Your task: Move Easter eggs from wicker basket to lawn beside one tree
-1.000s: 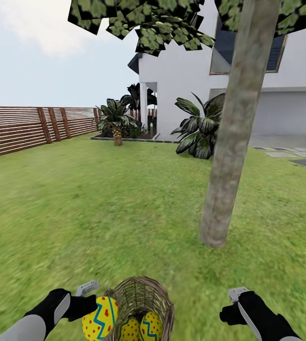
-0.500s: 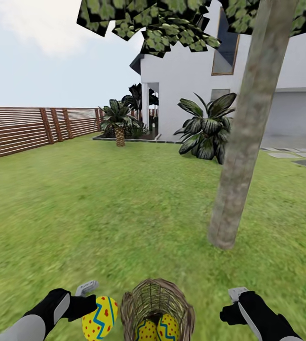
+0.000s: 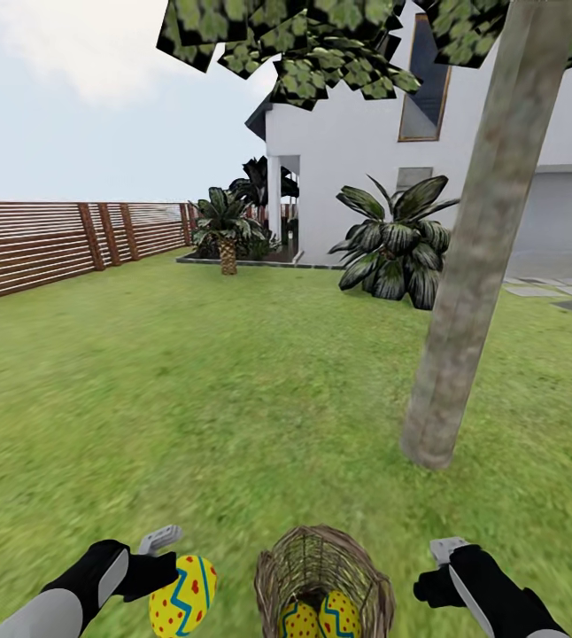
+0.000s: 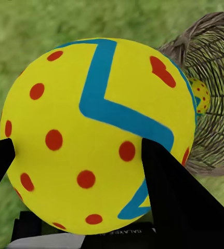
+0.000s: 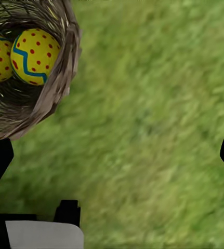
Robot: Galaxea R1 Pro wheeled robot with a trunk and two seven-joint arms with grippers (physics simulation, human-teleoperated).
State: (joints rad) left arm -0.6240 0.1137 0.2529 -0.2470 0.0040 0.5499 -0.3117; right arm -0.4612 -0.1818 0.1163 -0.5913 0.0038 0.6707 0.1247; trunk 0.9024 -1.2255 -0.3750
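Grass of the lawn (image 3: 189, 399) lies all around. The left end effector (image 3: 173, 567) grips one egg (image 3: 182, 596) between its fingers, beside the basket (image 3: 321, 567) and apart from it. Two eggs (image 3: 320, 618) lie inside the basket. The right end effector (image 3: 441, 567) is open over grass. The tree (image 3: 472, 283) stands ahead on the right.

The wicker basket (image 3: 324, 580) and its two Easter eggs (image 3: 320, 618) are cut off below.
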